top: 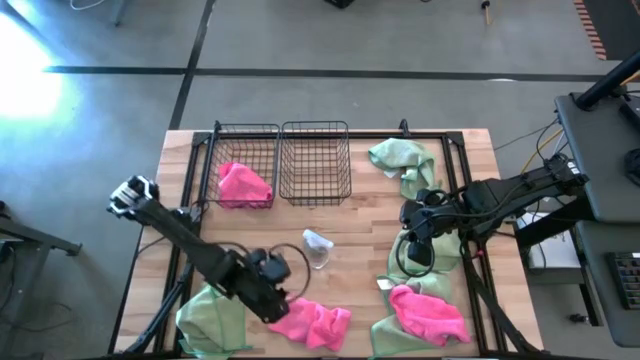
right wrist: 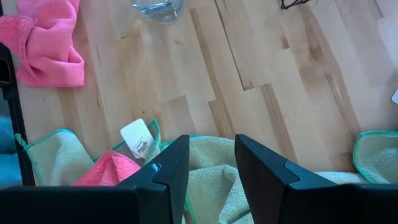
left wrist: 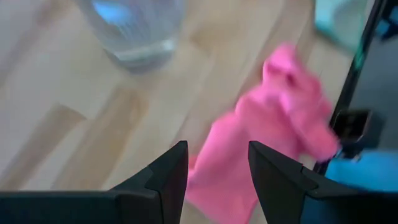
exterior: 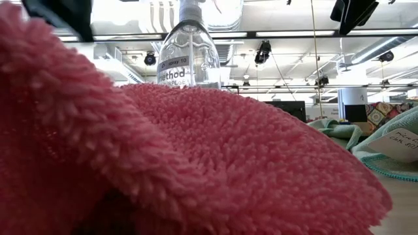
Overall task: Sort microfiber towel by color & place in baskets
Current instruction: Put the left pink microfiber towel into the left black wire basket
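Two baskets [top: 282,160]: side by side at the table's [top: 360,215] far edge; left one holds one pink towel [top: 243,184].
Left tool [top: 283,305]: fingers parted, above pink towel [top: 312,322] near the clear bottle [top: 317,247].
Right tool [top: 415,250]: fingers parted, over green towel [right wrist: 214,180], right of the bottle.

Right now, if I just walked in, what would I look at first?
Probably the bright pink towels: one already sits in the left basket, and another pink towel lies at the table's near edge with the left gripper, fingers apart, still well above it. Then the clear bottle standing mid-table, and the right gripper, open over a green towel on the right side.
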